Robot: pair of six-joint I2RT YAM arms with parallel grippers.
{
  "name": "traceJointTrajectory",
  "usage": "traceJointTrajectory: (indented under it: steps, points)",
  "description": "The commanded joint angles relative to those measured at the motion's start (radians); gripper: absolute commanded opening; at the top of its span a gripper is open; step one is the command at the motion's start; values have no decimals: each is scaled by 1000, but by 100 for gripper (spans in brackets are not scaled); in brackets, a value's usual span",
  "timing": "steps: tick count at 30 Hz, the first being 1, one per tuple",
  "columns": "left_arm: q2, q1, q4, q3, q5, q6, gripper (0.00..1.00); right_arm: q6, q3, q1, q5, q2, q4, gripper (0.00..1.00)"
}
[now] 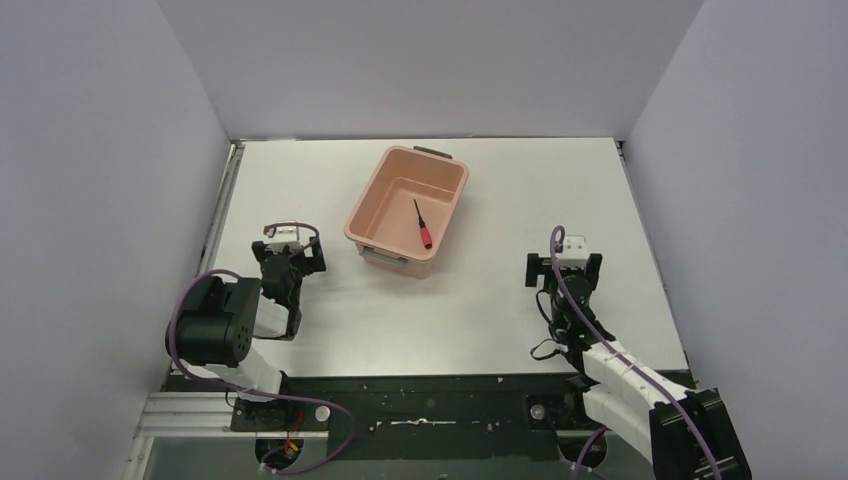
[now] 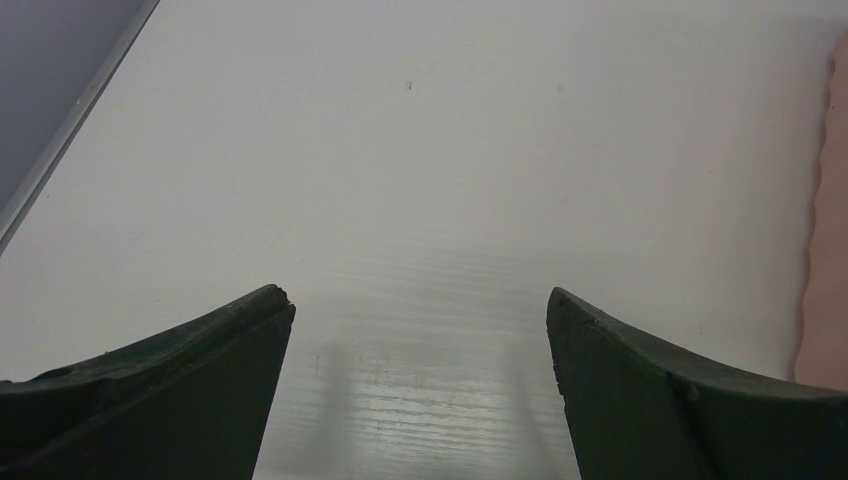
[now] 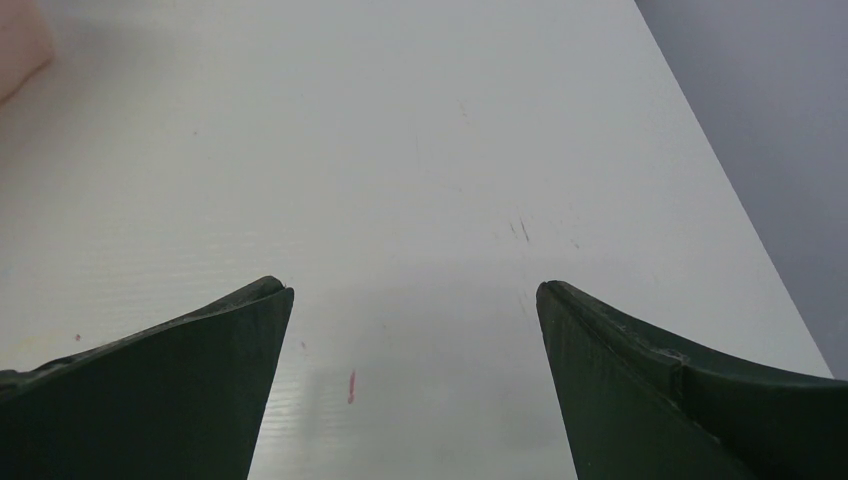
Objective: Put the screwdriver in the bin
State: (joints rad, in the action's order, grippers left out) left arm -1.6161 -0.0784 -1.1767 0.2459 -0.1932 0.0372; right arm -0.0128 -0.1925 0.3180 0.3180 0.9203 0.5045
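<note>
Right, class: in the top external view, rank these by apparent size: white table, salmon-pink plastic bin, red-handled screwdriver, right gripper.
1. White table
2. Salmon-pink rectangular plastic bin
3. Black two-finger right gripper
4. Slim red-handled screwdriver, inside the bin
Last two unsure: the gripper may be nearer the camera.

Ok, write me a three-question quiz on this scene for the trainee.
1. True or false: the screwdriver lies inside the bin.
2. Pick one. The right gripper is: A) shut on the screwdriver, B) open and empty, C) reaching into the bin.
3. Fill in: the left gripper has its jaws ____, with nothing between them.

Key: 1 true; 2 B; 3 open.
</note>
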Motion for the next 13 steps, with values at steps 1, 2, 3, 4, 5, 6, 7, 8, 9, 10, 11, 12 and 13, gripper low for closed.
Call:
traceJointTrajectory:
  steps: [1, 2, 3, 4, 5, 6, 7, 8, 9, 10, 11, 12, 13]
  points:
    - [5, 3, -32, 9, 7, -8, 97, 13, 97, -33, 8, -8, 289, 100]
    - [5, 3, -31, 9, 7, -7, 97, 38, 104, -37, 9, -1, 290, 100]
    - [5, 3, -29, 10, 6, -8, 97, 45, 108, -38, 8, 9, 287, 100]
    - [4, 3, -29, 11, 6, -8, 97, 46, 110, -40, 6, 15, 285, 100]
    - [3, 3, -25, 13, 4, -11, 97, 48, 111, -40, 4, 20, 284, 100]
    - [4, 3, -27, 11, 7, -9, 97, 48, 111, -39, 4, 23, 283, 100]
    - [6, 3, -29, 9, 11, -6, 97, 48, 110, -40, 3, 25, 282, 100]
    - [4, 3, -29, 10, 12, -6, 97, 48, 110, -40, 2, 25, 285, 100]
    - [3, 3, -26, 13, 13, -6, 97, 47, 110, -40, 2, 25, 288, 100]
    - [0, 3, -23, 17, 11, -7, 97, 46, 110, -40, 0, 27, 290, 100]
    - [0, 3, -23, 17, 11, -8, 97, 46, 110, -41, 0, 29, 291, 100]
    - [2, 3, -24, 14, 11, -7, 97, 46, 110, -41, 0, 31, 293, 100]
    - [4, 3, -30, 11, 11, -6, 97, 47, 110, -41, 1, 33, 294, 100]
